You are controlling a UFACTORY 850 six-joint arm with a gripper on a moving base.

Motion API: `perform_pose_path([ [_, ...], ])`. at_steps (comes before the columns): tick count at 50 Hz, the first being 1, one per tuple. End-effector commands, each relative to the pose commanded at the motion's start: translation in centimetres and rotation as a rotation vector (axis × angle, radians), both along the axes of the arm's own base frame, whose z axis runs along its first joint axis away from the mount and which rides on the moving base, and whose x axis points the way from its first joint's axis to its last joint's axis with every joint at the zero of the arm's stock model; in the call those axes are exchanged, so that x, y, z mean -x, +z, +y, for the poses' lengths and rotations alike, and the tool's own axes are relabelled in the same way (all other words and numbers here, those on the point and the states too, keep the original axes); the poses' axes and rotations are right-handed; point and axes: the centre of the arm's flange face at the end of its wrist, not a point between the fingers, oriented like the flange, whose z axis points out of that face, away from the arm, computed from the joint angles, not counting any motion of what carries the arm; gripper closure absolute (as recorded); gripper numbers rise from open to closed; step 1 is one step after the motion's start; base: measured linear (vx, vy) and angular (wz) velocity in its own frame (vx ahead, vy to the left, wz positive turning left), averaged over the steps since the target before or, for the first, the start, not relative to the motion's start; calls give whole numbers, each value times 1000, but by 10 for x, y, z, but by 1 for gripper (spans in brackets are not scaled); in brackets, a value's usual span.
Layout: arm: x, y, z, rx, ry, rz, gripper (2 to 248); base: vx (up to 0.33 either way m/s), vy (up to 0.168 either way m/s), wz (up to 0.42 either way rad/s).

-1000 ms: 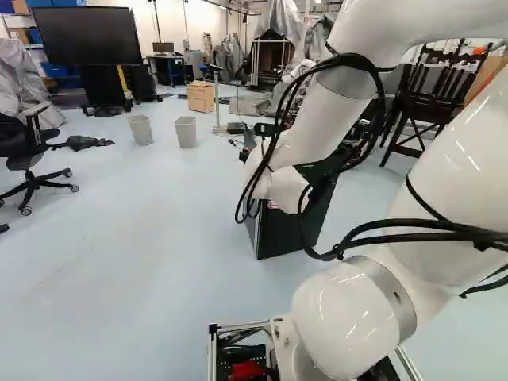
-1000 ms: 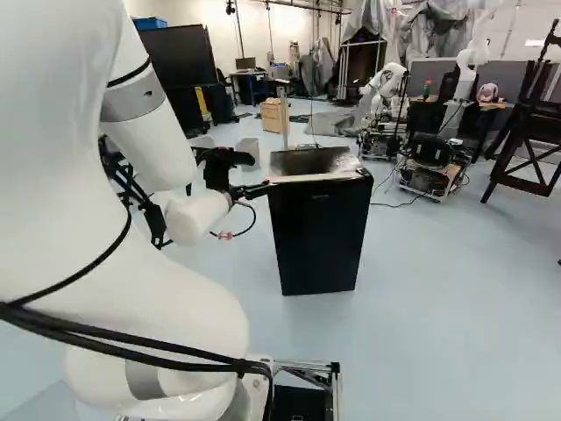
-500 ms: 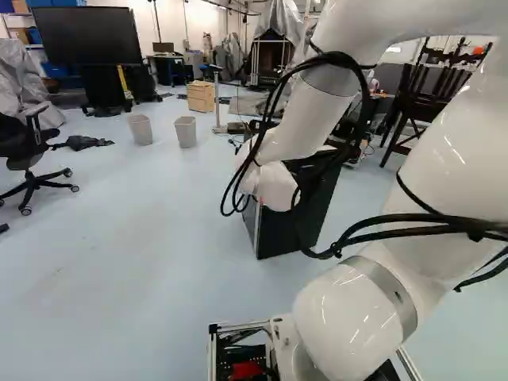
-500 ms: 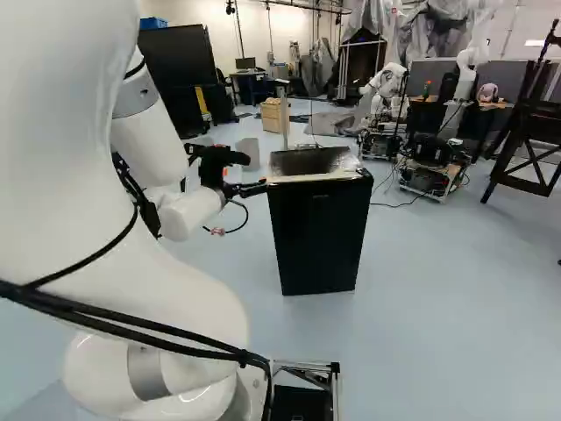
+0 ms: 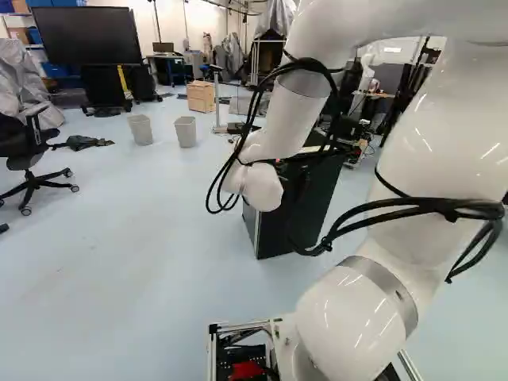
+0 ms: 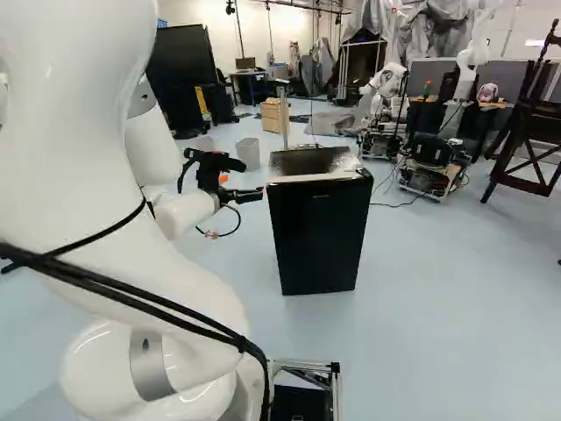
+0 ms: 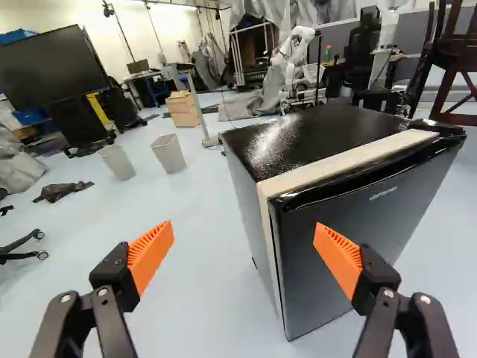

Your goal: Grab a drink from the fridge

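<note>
This looks like a robotics lab with a workshop feel. Another robot (image 6: 383, 83) stands across the smooth, pale floor (image 5: 119, 238), near an open-framed cart (image 6: 429, 181) trailing a cable (image 6: 392, 205). Grey sheets (image 7: 261, 10) drape tall frames, a monitor (image 6: 245, 63) sits on a desk (image 6: 253, 75), and a large screen (image 5: 86, 36) and an office chair (image 5: 30, 151) add to it.

from behind, base views share the fridge (image 6: 320, 237) ahead; wrist view closer.
</note>
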Motion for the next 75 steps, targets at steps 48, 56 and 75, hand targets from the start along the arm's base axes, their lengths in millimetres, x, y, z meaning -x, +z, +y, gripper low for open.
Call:
perform_pose_path([
  [48,-20,-49,14,25,-236,50,3,0,0,0],
  [56,-24,-58,14,37,-278,46,3,0,0,0],
  [75,-37,-78,22,71,-358,31,3,0,0,0],
])
